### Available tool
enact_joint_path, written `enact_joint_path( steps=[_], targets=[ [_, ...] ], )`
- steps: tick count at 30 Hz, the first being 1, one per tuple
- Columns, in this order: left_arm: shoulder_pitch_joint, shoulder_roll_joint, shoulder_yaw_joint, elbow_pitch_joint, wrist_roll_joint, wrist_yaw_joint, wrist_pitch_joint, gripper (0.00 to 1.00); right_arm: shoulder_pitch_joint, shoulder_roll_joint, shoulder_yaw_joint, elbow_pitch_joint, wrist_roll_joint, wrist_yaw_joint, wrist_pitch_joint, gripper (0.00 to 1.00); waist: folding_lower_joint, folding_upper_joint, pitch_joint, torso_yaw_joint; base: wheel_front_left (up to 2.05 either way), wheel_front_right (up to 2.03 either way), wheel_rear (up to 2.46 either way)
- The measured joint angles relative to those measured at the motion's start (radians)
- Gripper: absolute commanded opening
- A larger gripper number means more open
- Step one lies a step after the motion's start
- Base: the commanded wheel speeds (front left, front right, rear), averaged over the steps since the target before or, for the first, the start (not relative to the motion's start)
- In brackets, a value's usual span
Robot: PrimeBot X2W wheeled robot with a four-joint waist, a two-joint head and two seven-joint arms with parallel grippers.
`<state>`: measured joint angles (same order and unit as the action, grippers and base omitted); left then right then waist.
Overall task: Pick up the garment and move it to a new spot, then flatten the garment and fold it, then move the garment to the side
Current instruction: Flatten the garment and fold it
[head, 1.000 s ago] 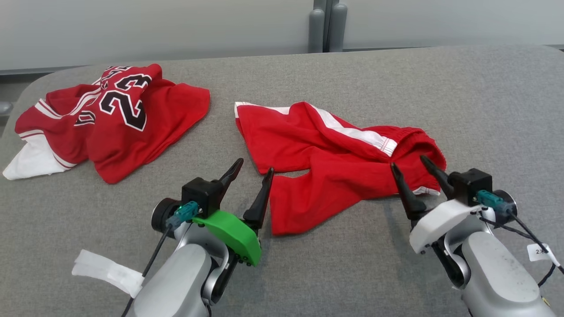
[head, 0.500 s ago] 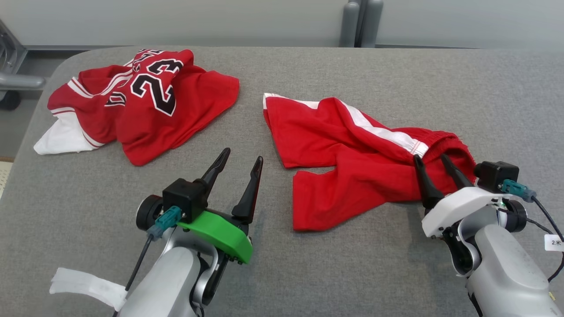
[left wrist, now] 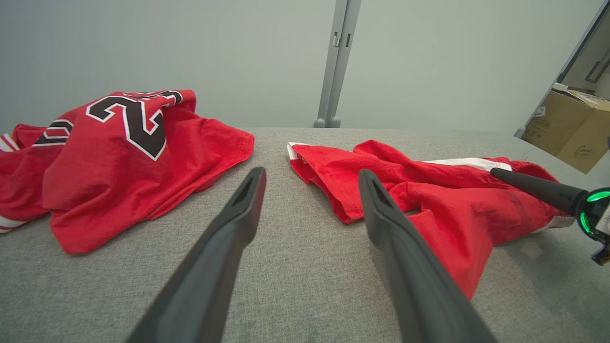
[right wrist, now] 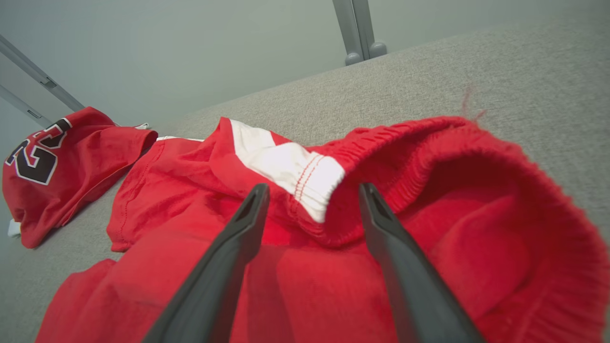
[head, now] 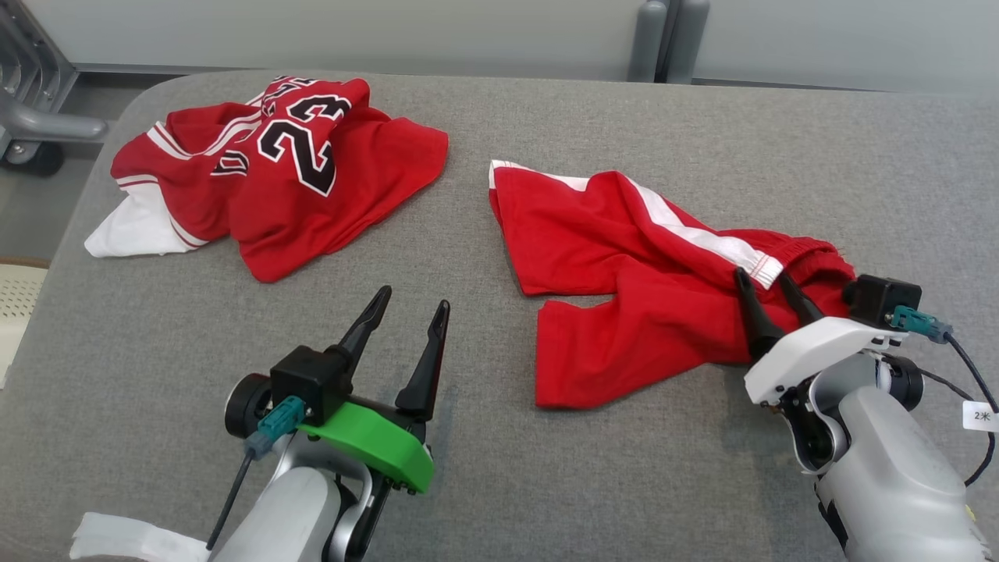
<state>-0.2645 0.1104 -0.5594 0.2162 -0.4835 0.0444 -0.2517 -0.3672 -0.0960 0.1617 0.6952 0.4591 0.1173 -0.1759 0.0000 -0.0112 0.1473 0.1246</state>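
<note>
The right gripper [head: 760, 275] stands with its two dark fingers spread wide and nothing clamped between them. In the right wrist view its tips [right wrist: 312, 188] sit over the red fabric on either side of the spot where the white side stripe [right wrist: 281, 162] meets the gathered waistband [right wrist: 429, 138]; whether the fingers press on the cloth cannot be told. The left gripper [head: 414, 297] is equally wide open and empty, poised above bare table [head: 546, 468] just to the left of the garment.

The red shorts [head: 624, 281] lie crumpled on the grey fabric-covered table, right of centre. Their long axis runs slantwise from far left to near right: the waistband points toward the robot's right and gapes open at the right gripper, one leg reaches to the far left, and the other bends back toward the near edge.

Well to the left lies a bunched red jersey [head: 289, 187] with white trim and a black, white-edged "23".

A cardboard box [left wrist: 567, 128] stands beyond the table's right end in the left wrist view — its contents are hidden and its print is too small to read. A white tag [head: 982, 416] on the right arm's cable begins with "2".
</note>
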Motion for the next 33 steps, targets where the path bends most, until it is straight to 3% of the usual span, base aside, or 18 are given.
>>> enact_joint_path(
  steps=[2,7,10,13,17,28,33],
  targets=[
    [0.003,0.001,0.003,-0.005,0.005,0.000,0.000,1.00,-0.011,0.000,0.000,0.011,0.003,0.000,0.000,0.91,0.0000,0.0000,0.000,0.002,0.00,0.00,0.00],
    [0.022,0.002,0.005,-0.016,0.010,0.000,0.000,1.00,-0.044,0.002,0.001,0.026,0.032,0.006,0.001,0.68,0.0000,0.0000,0.002,0.006,0.00,0.00,0.00],
    [0.027,0.004,0.005,-0.026,0.014,0.000,0.000,1.00,-0.059,0.001,0.004,0.035,0.034,0.006,0.000,0.45,0.0000,0.0000,0.004,0.009,0.00,0.00,0.00],
    [0.033,0.006,0.007,-0.032,0.019,0.000,0.000,1.00,-0.069,0.001,0.009,0.041,0.034,0.006,-0.001,0.39,0.0000,0.0000,0.005,0.011,0.00,0.00,0.00],
    [0.044,0.009,0.013,-0.036,0.021,0.000,0.000,1.00,-0.087,0.000,0.022,0.040,0.034,0.006,-0.021,0.00,0.0000,0.0000,0.007,0.011,0.00,0.00,0.00],
    [0.076,0.016,0.072,-0.066,0.020,0.002,0.000,1.00,-0.070,-0.004,0.183,-0.111,0.024,0.006,-0.065,0.00,0.0000,0.0000,-0.007,-0.037,0.00,0.00,0.00],
    [0.102,0.018,0.114,-0.081,0.004,0.009,0.000,1.00,0.000,-0.043,0.305,-0.226,-0.030,0.006,-0.074,0.00,0.0000,0.0000,-0.018,-0.075,0.00,0.00,0.00]
  ],
)
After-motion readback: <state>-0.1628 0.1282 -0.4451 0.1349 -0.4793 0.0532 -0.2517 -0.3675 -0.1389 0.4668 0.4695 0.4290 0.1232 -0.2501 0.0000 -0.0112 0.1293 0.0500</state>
